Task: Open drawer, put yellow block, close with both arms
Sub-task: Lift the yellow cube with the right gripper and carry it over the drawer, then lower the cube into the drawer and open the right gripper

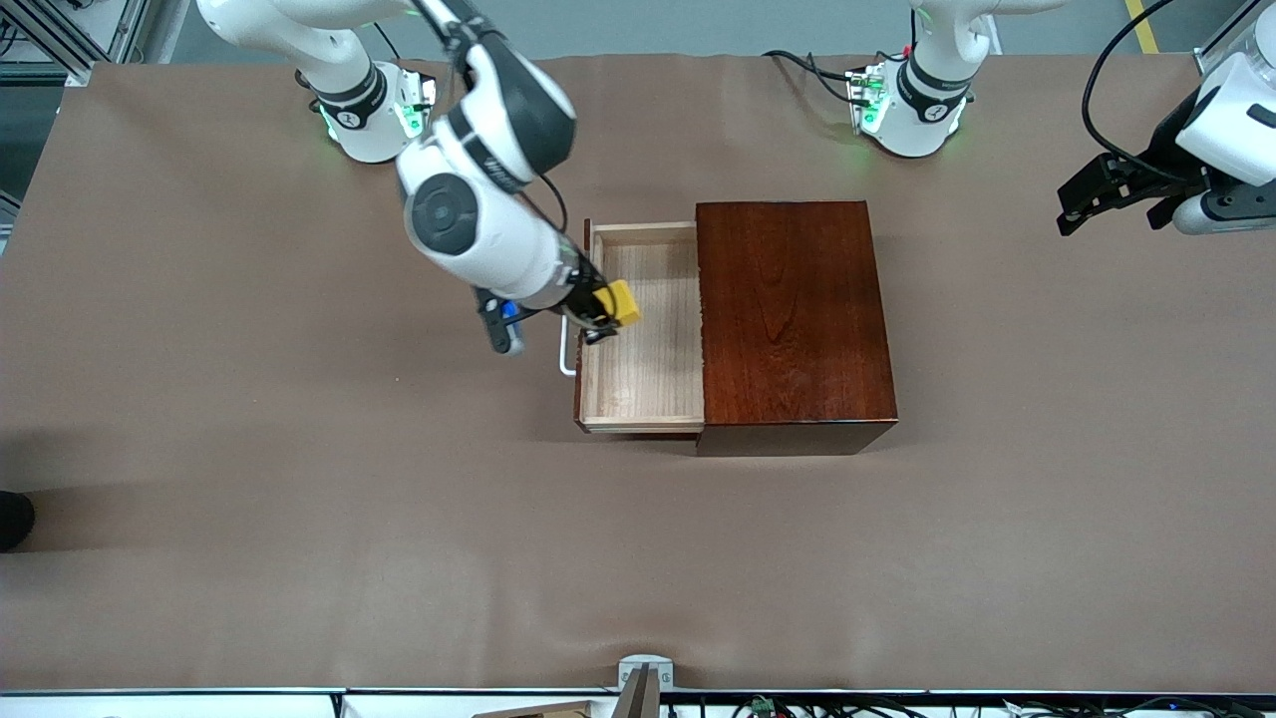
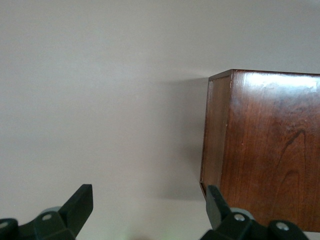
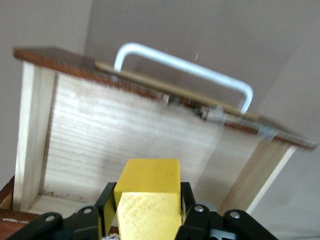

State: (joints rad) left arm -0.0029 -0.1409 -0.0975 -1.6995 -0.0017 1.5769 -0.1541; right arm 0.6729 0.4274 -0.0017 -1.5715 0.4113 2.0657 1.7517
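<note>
The right tool [image 1: 606, 317] pinches the yellow block [image 1: 622, 301], seemingly over the open drawer [image 1: 648, 359].

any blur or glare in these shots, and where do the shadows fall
Right wrist view: the drawer and its handle are smeared, while the yellow block is sharper. Left wrist view: glare streaks the wooden box, and a soft shadow lies beside it. Front view: sharp, even light, faint shadow under the box.

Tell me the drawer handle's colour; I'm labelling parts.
White. The drawer handle shows best in the right wrist view.
</note>
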